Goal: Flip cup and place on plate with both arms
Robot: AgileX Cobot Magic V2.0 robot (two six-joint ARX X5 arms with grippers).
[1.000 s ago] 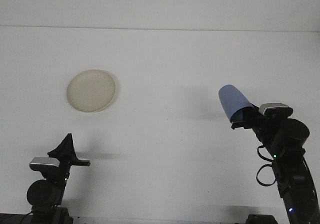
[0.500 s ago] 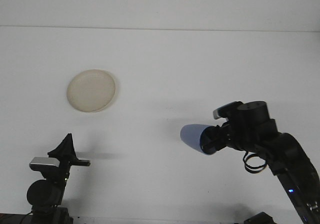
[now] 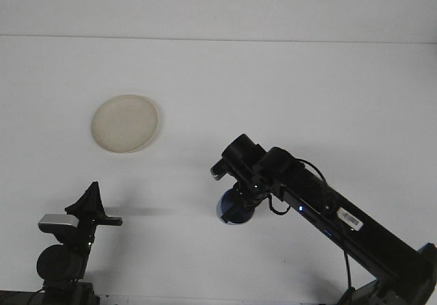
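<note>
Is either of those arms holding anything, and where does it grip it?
The right pincer holds the blue cup from above; the arm hides the exact spot of the grip. The left pincer holds nothing.

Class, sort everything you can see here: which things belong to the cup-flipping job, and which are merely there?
Belongs to the job:
- blue tapered plastic cup
- round cream-coloured plate
- right claw, carrying the cup
- left claw, waiting near the front edge

Merely there:
- plain white table; nothing else lies about
</note>
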